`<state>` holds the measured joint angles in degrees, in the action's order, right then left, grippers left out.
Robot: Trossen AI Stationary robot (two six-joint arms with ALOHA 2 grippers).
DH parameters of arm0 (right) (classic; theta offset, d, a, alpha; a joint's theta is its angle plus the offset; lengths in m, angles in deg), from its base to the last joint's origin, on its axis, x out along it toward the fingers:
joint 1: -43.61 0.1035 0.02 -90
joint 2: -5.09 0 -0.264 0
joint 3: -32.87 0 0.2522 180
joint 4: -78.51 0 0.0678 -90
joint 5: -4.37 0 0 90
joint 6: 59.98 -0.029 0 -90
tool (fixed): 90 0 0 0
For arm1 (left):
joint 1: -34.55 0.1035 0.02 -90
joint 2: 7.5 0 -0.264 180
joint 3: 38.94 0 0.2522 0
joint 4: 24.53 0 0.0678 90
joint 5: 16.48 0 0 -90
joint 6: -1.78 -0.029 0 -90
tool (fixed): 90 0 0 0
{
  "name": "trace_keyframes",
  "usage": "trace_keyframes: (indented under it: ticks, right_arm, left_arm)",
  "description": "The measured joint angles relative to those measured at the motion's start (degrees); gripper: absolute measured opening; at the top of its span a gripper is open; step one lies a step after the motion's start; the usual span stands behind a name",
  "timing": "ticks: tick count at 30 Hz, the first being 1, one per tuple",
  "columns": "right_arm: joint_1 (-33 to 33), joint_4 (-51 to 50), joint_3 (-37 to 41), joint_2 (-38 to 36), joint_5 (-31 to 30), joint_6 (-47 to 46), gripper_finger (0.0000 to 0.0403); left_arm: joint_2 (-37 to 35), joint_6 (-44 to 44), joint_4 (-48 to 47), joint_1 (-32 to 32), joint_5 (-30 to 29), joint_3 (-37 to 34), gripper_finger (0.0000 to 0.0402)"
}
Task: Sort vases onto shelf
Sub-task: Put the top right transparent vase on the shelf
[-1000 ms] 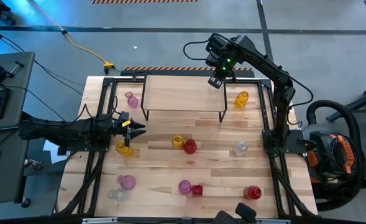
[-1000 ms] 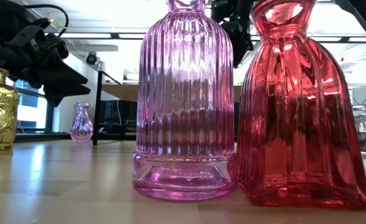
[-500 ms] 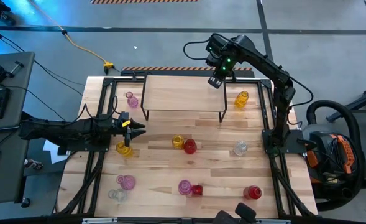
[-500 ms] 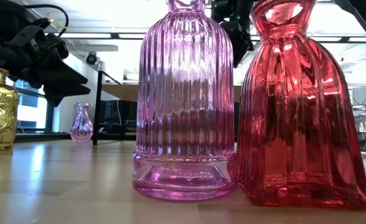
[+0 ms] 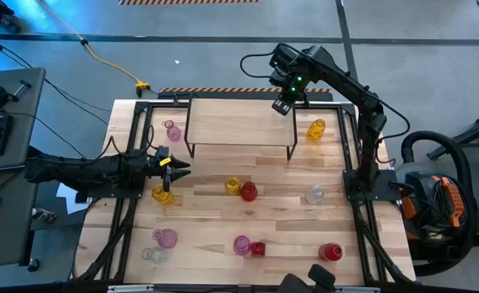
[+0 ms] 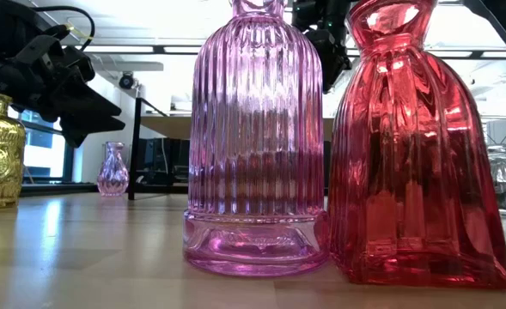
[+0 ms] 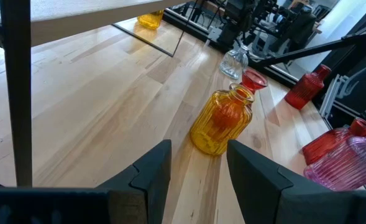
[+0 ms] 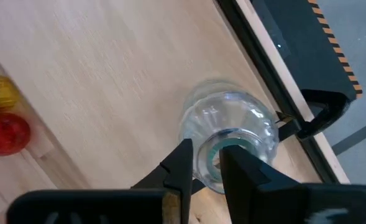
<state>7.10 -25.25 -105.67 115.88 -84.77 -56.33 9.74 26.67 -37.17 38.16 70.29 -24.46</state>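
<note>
My right hand (image 8: 202, 163) sits over the shelf's (image 5: 231, 122) far right corner, fingers straddling a clear vase's (image 8: 232, 134) rim, slightly parted. My left hand (image 5: 176, 165) waits open above the counter's (image 5: 288, 220) left side.

Open board across most of the shelf (image 5: 231, 122), blocked only at its far right corner by the right gripper (image 8: 202, 163) and a clear vase (image 8: 232, 134). Wide bare table (image 5: 215, 213) between the shelf's front legs and a yellow vase (image 5: 232, 185) touching a red vase (image 5: 248, 192). Pink vase (image 6: 254, 137) and tall red vase (image 6: 411, 146) crowding the front edge.
</note>
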Motion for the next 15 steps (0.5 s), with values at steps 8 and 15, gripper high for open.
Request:
trace_keyframes:
  ticks: [8,15]
  right_arm:
    - [-0.3,0.1,0.0,0.5,-0.3,0.3,0.0085]
    - [-0.3,2.0,0.0,0.5,-0.3,1.3,0.0085]
  left_arm:
    - [0.0,0.0,0.0,0.0,0.0,0.0,0.0147]
    - [0.0,0.0,0.0,0.0,0.0,0.0,0.0147]
